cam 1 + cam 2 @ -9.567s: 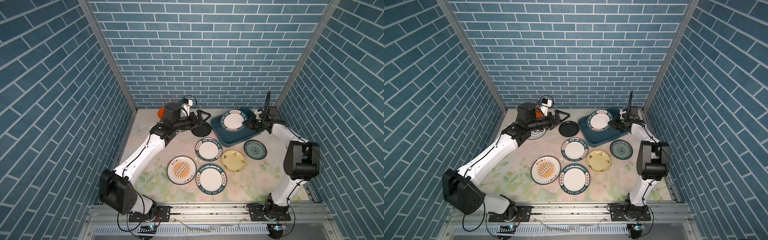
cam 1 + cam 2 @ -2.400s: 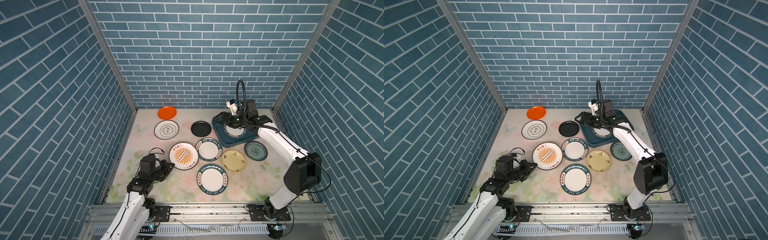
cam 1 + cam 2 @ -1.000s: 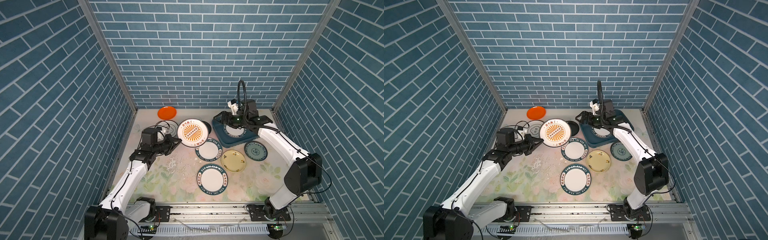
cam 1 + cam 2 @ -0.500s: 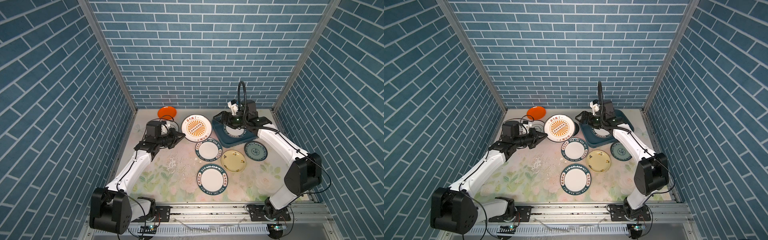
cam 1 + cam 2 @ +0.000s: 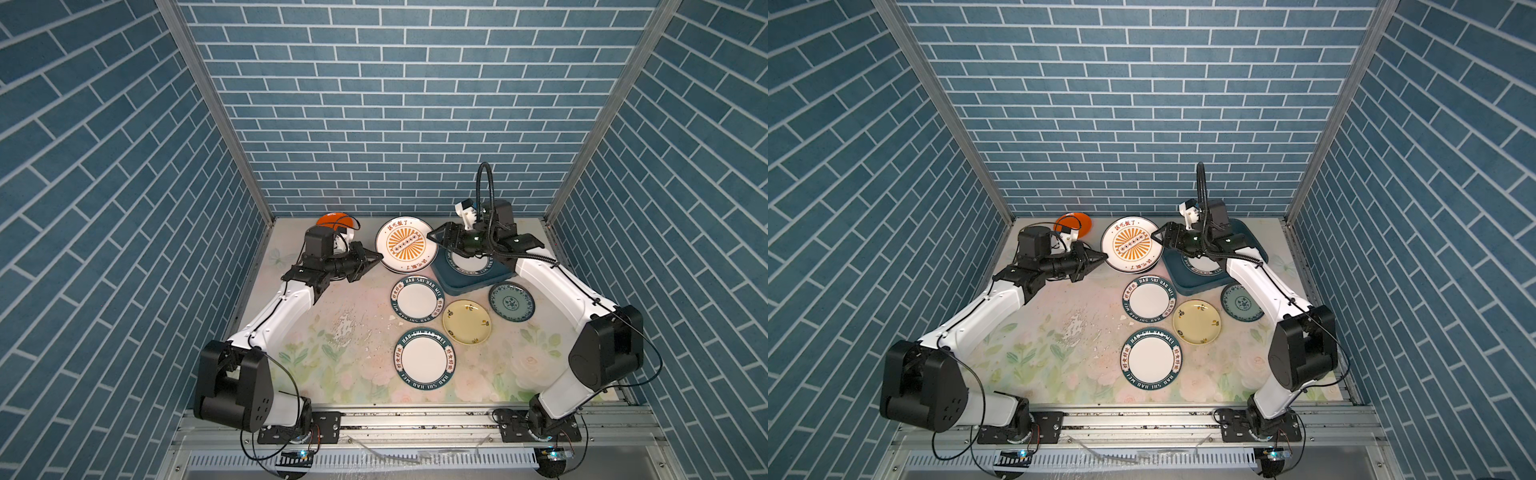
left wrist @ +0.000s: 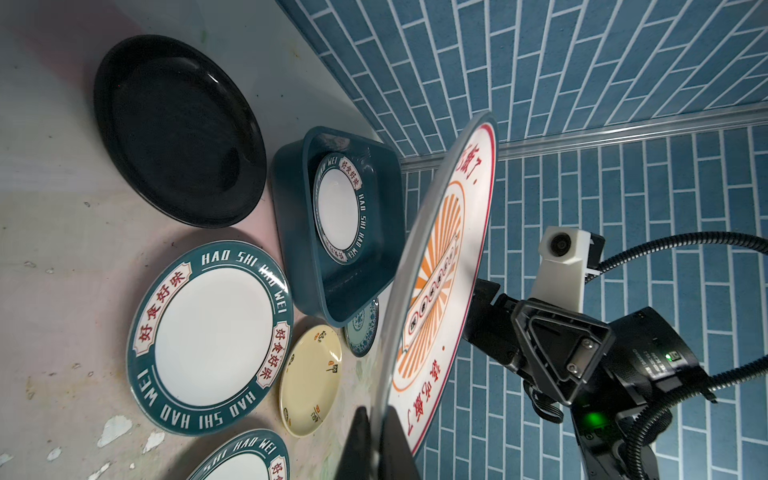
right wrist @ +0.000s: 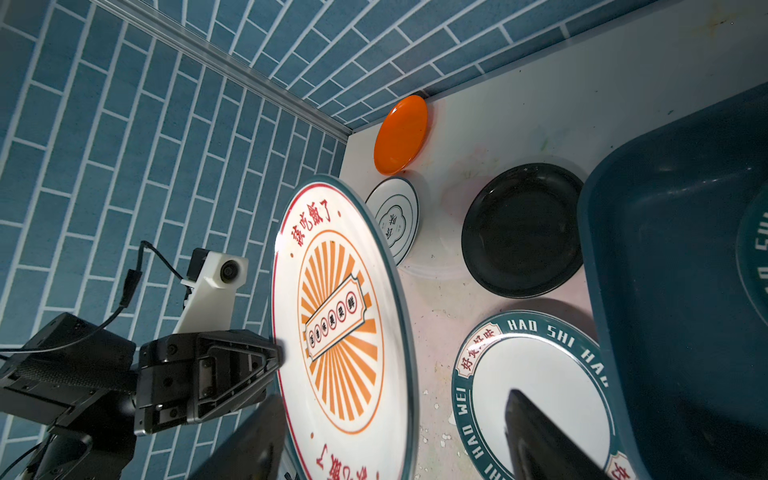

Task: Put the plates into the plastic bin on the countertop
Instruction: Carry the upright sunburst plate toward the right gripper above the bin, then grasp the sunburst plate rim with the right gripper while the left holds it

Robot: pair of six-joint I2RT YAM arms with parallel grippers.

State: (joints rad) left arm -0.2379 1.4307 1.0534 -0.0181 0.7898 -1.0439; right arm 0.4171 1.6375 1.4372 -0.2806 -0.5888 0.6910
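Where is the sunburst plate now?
In both top views the sunburst plate is at back centre, held by the left pincer, just left of the bin.

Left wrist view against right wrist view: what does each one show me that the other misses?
Only the left wrist view: the yellow plate and the patterned plate. Only the right wrist view: the orange plate and the quatrefoil plate, near the wall corner. Both: the sunburst plate, gripped at its rim by the left end effector, the black plate, the bin, and a lettered plate lying beside it.
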